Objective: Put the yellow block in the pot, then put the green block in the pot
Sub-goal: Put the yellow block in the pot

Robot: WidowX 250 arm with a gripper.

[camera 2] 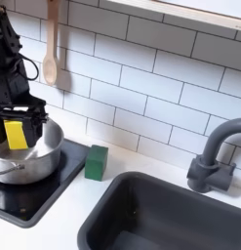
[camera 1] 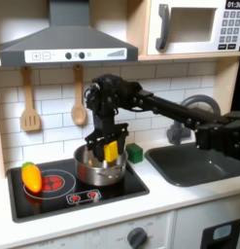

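Claw (camera 1: 109, 151) clenched on yellow block (camera 2: 16, 132), hanging just above pot (camera 2: 39, 164) opening. Green block (camera 2: 97, 162) on worktop, beside stove's edge nearest sink. Risk: early release over rim bounces block out; claw descending may strike pot wall.

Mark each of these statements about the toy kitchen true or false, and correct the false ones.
1. The gripper holds the small yellow cube above the round shiny silver metal pot. True.
2. The small dark green cube lies inside the pot. False: it stands on the counter between the pot and the dark grey sink basin.
3. The elongated orange-yellow toy vegetable lies on the stovetop at the first exterior view's left. True.
4. The yellow cube rests on the pot's floor, free of the gripper. False: it is clamped in the gripper.
5. A wooden spoon hangs on the tiled wall. True.
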